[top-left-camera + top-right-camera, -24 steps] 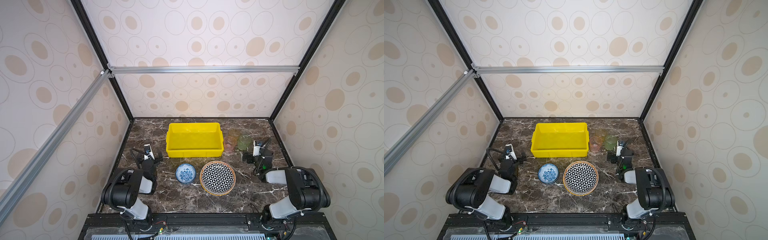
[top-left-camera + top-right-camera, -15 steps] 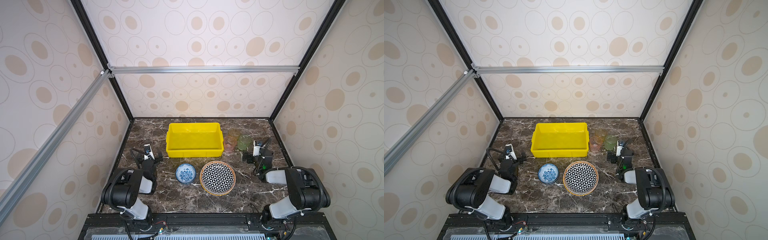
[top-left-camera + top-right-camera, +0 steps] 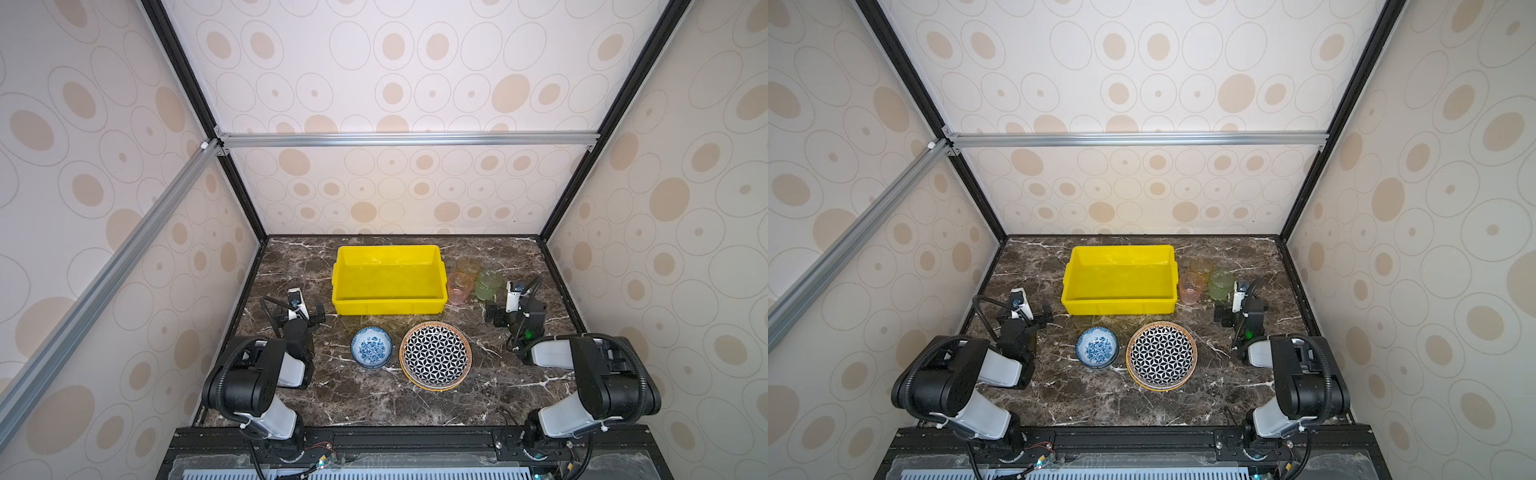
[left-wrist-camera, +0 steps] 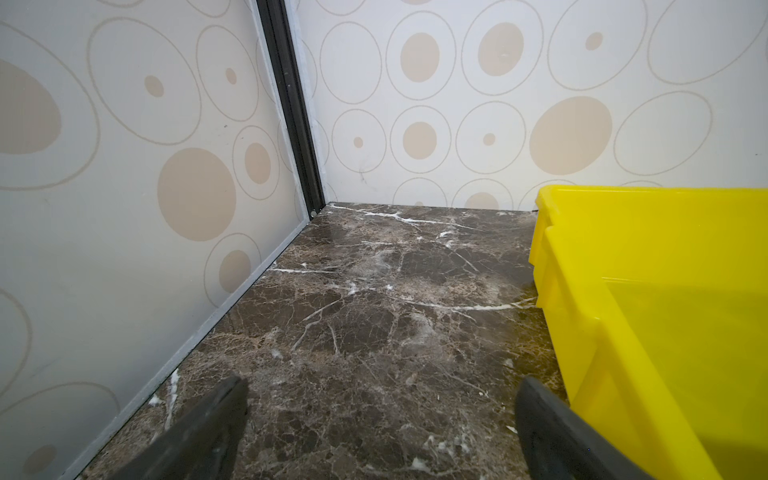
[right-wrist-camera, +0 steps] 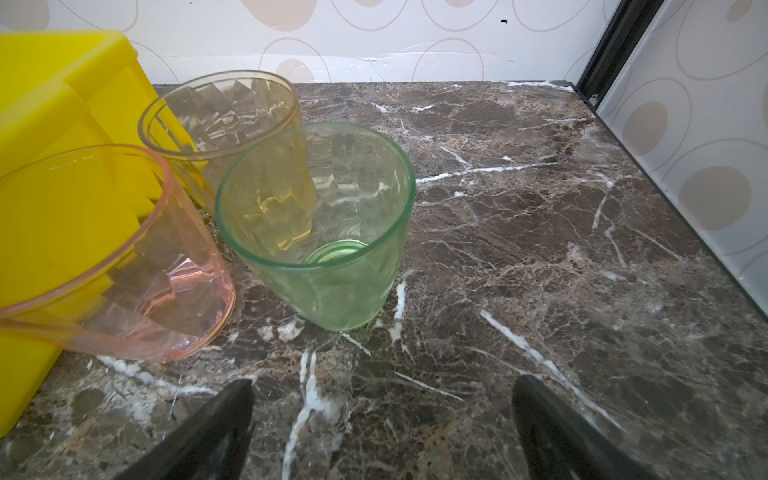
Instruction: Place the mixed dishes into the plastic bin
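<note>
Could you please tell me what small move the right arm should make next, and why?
Probably ease the right gripper forward toward the green cup: its fingers stand open and empty, that cup stands upright closest ahead of it, and the bin holds nothing yet.

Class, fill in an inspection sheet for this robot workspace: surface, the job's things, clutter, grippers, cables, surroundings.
Surface: dark marbled table, no spills seen.
Job's things: yellow bin empty; blue bowl and black-and-white plate on the table in front of it; pink cup, amber cup and green cup upright in a cluster at its right end.
Clutter: nothing seen.
Grippers: left gripper open, empty, beside the bin's left end; right gripper open, empty, facing the cups.
Cables: black hoses looped along both arms; thin wires at the front rail.
Surroundings: spotted walls; metal bar overhead.
</note>
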